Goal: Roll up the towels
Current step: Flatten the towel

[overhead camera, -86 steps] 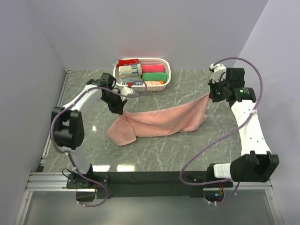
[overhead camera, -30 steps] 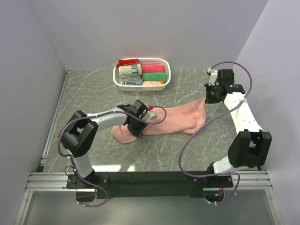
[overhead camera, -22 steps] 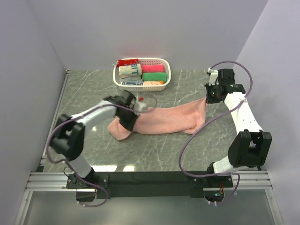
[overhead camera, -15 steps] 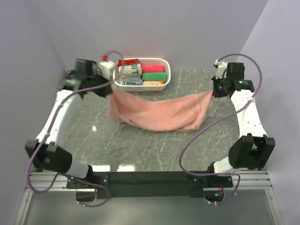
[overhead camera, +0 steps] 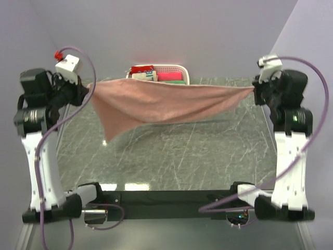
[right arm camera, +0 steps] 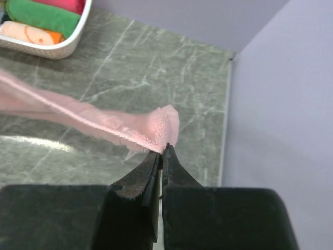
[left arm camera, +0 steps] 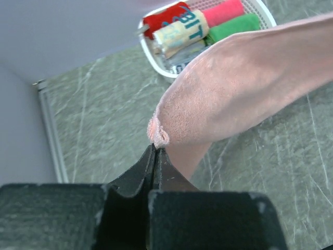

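Place: robot lab test cell
Walls: plain lilac panels on three sides
Bench: marble-look tabletop, black mounting bar

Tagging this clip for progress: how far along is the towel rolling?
Done: left hand and right hand are each shut on an end of the pink towel. In hand: it hangs stretched between them above the table, one corner drooping. To do: lay it flat and roll it; no part is rolled yet.
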Motion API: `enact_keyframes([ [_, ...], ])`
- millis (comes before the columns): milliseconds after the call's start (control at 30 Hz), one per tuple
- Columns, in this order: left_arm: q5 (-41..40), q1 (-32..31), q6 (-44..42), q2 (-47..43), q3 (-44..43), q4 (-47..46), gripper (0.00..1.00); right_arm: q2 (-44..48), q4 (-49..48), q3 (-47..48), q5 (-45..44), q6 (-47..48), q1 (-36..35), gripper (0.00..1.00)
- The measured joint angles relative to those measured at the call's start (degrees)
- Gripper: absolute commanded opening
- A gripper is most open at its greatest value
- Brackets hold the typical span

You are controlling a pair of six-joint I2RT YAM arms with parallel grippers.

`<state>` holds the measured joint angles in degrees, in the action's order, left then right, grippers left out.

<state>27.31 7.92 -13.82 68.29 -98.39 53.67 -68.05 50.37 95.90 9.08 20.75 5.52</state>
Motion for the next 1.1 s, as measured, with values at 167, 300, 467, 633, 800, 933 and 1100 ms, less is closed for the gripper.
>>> enact_keyframes([
  [167, -2.38, 2.01, 2.43, -11.23, 3.8, 0.44, 0.0, 12.94, 0.96, -4.7, -2.67, 2.12, 0.0, 0.0],
  [300, -5.73, 2.01, 4.94, -17.75, 4.13, -0.81, 0.0, 19.08, 1.14, -4.61, -3.74, 3.23, 0.0, 0.0],
  [467, -9.31, 2.01, 5.95, -17.68, 6.27, -4.07, 0.0, 18.01, 0.46, -5.03, -3.91, 4.24, 0.0, 0.0],
  [633, -9.66, 2.01, 5.97, -8.83, 11.89, -8.5, 0.0, 5.95, -3.96, -9.38, -4.72, 4.2, -1.18, 0.0],
  [800, -9.79, 2.03, 6.08, 4.15, 20.52, -16.09, 0.01, -11.56, -10.03, -14.01, -7.15, 2.82, -3.3, 0.0],
  [933, -10.58, 2.03, 6.73, 14.53, 24.39, -21.03, 0.0, -23.85, -13.27, -13.99, -8.61, 1.01, -4.44, 0.0],
  [1100, -10.71, 2.01, 9.09, 29.51, 21.97, -27.1, 0.01, -39.95, -15.47, -7.54, -10.64, -2.47, -5.18, 0.07],
])
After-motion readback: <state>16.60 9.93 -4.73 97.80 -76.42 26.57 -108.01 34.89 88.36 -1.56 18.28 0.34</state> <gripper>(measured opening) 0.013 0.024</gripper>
